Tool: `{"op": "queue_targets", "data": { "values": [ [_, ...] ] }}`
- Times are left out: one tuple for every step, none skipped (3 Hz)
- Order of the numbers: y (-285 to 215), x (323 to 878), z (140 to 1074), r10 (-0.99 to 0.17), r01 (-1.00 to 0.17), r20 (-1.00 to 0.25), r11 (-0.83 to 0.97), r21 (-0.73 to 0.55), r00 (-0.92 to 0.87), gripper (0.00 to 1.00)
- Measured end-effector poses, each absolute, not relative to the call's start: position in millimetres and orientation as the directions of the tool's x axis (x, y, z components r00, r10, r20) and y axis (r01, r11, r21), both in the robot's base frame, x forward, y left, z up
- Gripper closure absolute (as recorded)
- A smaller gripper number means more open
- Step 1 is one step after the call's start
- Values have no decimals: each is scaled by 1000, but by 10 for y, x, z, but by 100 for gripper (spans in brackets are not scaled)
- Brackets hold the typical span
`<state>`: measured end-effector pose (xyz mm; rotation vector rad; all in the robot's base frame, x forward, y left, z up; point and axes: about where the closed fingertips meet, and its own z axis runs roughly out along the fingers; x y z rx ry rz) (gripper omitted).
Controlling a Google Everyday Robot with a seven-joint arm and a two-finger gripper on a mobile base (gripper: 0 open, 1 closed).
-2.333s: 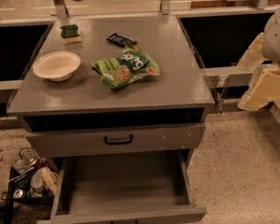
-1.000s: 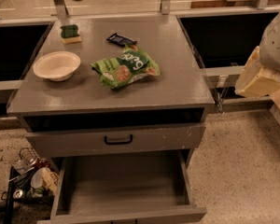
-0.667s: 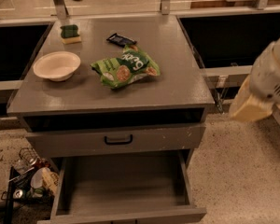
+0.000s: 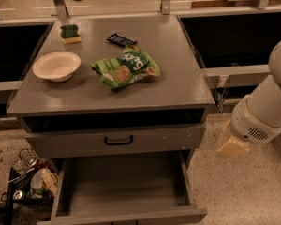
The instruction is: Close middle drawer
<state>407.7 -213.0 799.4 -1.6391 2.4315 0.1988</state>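
The middle drawer [image 4: 124, 184] is pulled far out at the bottom of the grey cabinet. Its inside is bare, and its low front panel [image 4: 131, 217] lies along the frame's lower edge with the handle out of view. Above it sits a shut, similar drawer front [image 4: 117, 142] with a small black bar handle [image 4: 118, 140]. My gripper [image 4: 232, 145] hangs as a cream-coloured end below the white arm [image 4: 267, 111]. It is to the right of the cabinet, level with the upper drawer front and apart from it.
On the cabinet top [image 4: 178, 78] lie a white bowl [image 4: 56, 66], a green chip bag [image 4: 125, 68], a dark snack bar [image 4: 121, 39] and a green sponge [image 4: 70, 33]. A wire basket of clutter [image 4: 25, 182] stands on the floor at the left. Dark bins flank the cabinet.
My arm and gripper have swung down and to the left, from beside the countertop to lower beside the cabinet's right side. The drawers and the things on top have not moved.
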Motion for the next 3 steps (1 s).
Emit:
{"op": "queue_targets", "data": {
  "values": [
    [-2077, 3995, 7544, -911, -938, -223, 341, 69, -347, 100],
    [-2039, 3926, 7214, -923, -940, -190, 313, 134, -334, 100],
    [-1996, 3850, 6934, -939, -940, -144, 282, 194, -312, 100]
  ]
}}
